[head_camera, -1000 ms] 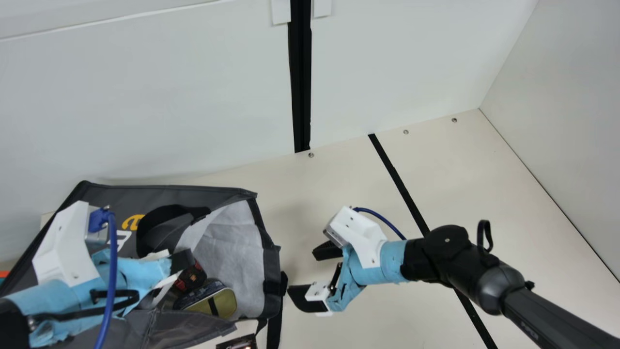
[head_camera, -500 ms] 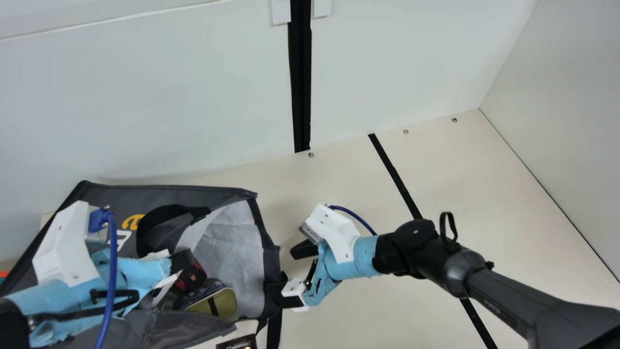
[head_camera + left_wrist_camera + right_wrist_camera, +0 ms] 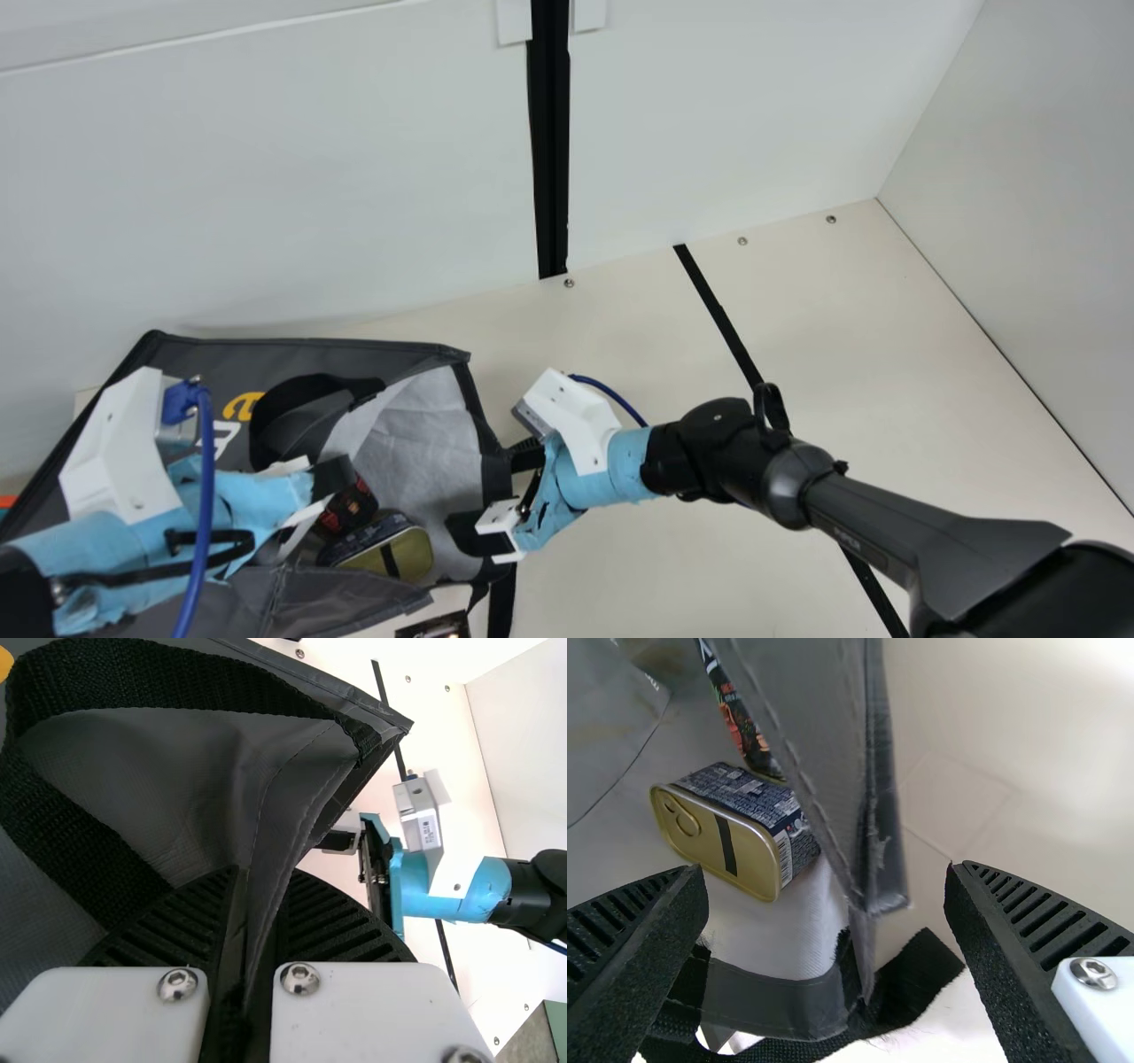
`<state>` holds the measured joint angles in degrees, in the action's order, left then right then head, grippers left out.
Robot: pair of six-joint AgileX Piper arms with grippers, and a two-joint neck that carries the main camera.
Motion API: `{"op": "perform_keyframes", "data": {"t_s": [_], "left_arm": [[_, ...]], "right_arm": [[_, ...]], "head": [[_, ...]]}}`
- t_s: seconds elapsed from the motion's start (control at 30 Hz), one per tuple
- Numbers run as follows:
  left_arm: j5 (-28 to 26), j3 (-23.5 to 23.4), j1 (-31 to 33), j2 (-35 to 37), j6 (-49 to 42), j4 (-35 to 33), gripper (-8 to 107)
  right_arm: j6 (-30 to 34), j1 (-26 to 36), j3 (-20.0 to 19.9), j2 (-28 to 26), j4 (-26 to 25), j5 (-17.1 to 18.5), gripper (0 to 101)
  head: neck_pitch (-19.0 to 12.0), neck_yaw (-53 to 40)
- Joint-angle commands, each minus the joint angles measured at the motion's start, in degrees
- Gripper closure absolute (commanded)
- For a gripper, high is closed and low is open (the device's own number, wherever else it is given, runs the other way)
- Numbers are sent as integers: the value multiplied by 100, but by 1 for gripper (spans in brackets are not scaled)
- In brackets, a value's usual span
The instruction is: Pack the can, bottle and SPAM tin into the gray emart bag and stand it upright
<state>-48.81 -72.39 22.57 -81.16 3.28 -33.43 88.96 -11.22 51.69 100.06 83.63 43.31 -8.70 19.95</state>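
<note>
So the bag point(image 3: 195, 354) is over on the left, lying on its side with the mouth facing right, and its far edge is near the back wall point(image 3: 266, 195). Plenty of room on the right, where the cream table point(image 3: 886, 354) runs out to the side wall point(image 3: 1045, 221). Left gripper point(image 3: 330, 498) is at the near side of the mouth, jaws pinched together on a fold of bag fabric. Right gripper point(image 3: 496, 494) is at the right edge of the mouth with its jaws wide apart, bag edge between them but not clamped. Can't tell if either finger touches it.

Inside the bag, I count two: one tin point(image 3: 403, 554), gold end toward the mouth, and one red-and-black item point(image 3: 350, 507) just beside it, can or bottle, can't tell which. One dark printed thing point(image 3: 438, 626) is also cut off at the near edge, outside the mouth.
</note>
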Motion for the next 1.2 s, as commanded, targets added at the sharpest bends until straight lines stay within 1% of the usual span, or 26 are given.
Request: {"op": "perform_keyframes", "data": {"t_s": [0.0, 0.17, 0.43, 0.63, 0.67, 0.93, 1.17], "left_arm": [[0, 0, 0, 0, 0, 0, 107], [0, 0, 0, 0, 0, 0, 107], [0, 0, 0, 0, 0, 0, 107], [0, 0, 0, 0, 0, 0, 107], [0, 0, 0, 0, 0, 0, 107], [0, 0, 0, 0, 0, 0, 107], [0, 0, 0, 0, 0, 0, 107]], "right_arm": [[39, -38, 15, 41, 63, -39, 6], [93, -134, 60, 166, 188, -78, 6], [133, -184, 123, 310, 330, -18, 60], [136, -158, 83, 328, 386, 31, 100], [132, -146, 66, 324, 403, 47, 101], [37, 16, -157, 214, 574, 282, 101], [-56, 216, -462, -78, 629, 542, 101]], "head": [[-130, 5], [-130, 5], [-130, 5], [-130, 5], [-130, 5], [-130, 5], [-130, 5]]}}
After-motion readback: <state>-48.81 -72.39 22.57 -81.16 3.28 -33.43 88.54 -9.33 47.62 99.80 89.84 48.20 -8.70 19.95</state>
